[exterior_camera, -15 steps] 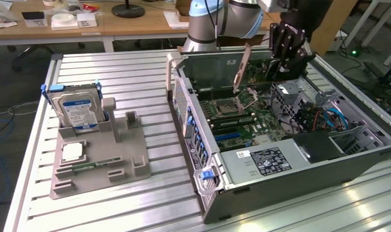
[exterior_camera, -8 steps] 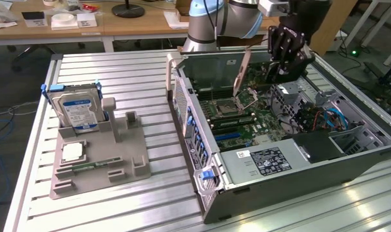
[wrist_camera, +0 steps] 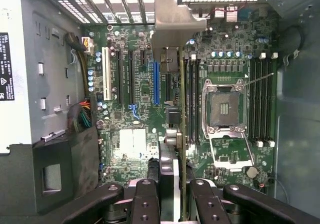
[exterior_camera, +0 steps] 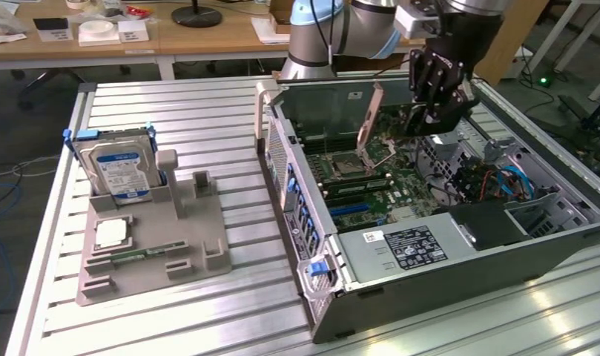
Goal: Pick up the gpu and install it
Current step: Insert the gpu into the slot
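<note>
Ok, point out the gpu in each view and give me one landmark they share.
Exterior view: the gpu stands on edge above the open case, clamped in the gripper.
Wrist view: the gpu is seen edge-on over the motherboard, held in the gripper.
Shared landmark: the CPU socket beside it.

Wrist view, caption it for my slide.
Gripper holds the gpu edge-on over the motherboard inside the open computer case.

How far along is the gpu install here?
Pickup looks done: the gripper is shut on the gpu, holding it above the motherboard in the open case. Not seated yet: the blue slot is bare.
</note>
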Controlling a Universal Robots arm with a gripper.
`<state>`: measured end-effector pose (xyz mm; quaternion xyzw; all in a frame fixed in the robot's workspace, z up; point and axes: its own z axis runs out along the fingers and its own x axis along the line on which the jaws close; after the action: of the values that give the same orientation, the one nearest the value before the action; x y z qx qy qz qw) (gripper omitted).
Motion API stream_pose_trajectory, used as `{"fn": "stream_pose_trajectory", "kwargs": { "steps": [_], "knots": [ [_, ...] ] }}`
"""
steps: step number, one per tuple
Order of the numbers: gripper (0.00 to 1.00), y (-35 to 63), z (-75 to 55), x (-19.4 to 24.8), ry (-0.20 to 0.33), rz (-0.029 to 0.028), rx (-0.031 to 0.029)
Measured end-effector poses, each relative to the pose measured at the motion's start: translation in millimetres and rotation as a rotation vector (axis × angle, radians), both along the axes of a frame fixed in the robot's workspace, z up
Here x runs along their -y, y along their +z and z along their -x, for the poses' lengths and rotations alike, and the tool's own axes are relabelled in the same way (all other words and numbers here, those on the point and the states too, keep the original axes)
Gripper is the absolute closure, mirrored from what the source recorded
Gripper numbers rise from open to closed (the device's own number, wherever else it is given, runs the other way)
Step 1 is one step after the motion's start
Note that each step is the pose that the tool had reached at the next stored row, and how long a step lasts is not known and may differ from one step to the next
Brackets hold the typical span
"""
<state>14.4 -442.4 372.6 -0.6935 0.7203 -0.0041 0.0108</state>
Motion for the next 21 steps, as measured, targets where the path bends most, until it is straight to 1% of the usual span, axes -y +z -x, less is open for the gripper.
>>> {"fn": "stream_pose_trajectory", "kwargs": {
  "steps": [4,9,12,15,16,20,21],
  "knots": [
    [0.72,-5.9,0.0,0.8,0.000,0.0002,-0.0015],
    [0.72,-7.4,0.7,1.0,0.000,-0.0001,-0.0012],
    [0.72,-9.3,5.8,1.0,-0.007,0.0004,-0.0012],
    [0.72,-10.4,7.0,1.1,-0.016,0.0004,-0.0012],
    [0.72,-12.1,8.1,1.0,-0.021,0.0015,-0.0011],
    [0.72,-17.9,13.1,0.6,-0.034,0.0128,-0.0010],
    [0.72,-19.1,15.2,0.6,-0.034,0.0148,-0.0010]
  ]
}}
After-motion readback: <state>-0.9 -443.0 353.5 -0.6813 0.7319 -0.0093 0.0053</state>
